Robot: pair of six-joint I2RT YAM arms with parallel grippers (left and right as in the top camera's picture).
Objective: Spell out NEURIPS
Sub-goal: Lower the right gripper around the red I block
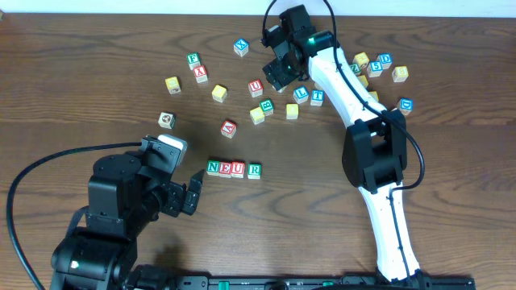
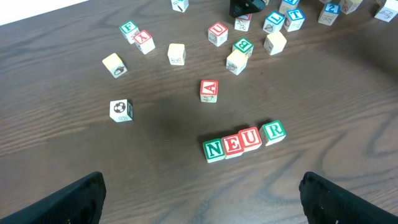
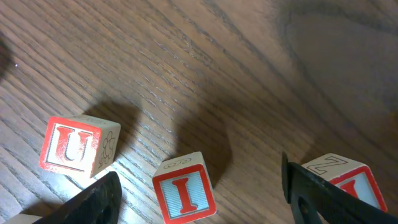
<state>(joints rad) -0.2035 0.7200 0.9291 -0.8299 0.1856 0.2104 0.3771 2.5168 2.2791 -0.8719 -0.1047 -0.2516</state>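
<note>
1. Right gripper (image 3: 200,177): the jaws are being held spread and nothing is being pinched. The I cube (image 3: 185,193) is being straddled by the fingers (image 3: 93,202), with a gap showing on each side.
2. The I cube is being shown flat on the table (image 1: 81,97), its red letter on a pale blue face turned up to the wrist camera.
3. A second U cube (image 3: 71,146), red-lettered, is being seen to the left of the I cube in that view, apart from it. On the other side, a red-lettered cube (image 3: 357,183) is being half hidden by the finger, so its letter cannot be told.
4. Overhead, the right gripper is being shown low over the loose scatter at the far side, and the I cube is being covered by it there.
5. Left gripper (image 2: 202,186): the jaws are being held wide apart with nothing between them, near the front edge and facing the row.
6. The row is being read left to right: N cube (image 2: 214,150) green, E cube (image 2: 232,145) red, U cube (image 2: 250,139) red, all touching. The R cube (image 2: 273,132), green, is being seen just beside the U cube, slightly turned.
7. Between row and scatter, a red A cube (image 2: 209,90) and a ball-picture cube (image 2: 120,110) are being seen, well apart.
8. P and S cannot be picked out. A green-lettered cube (image 2: 129,27) at far left could be P or F.
</note>
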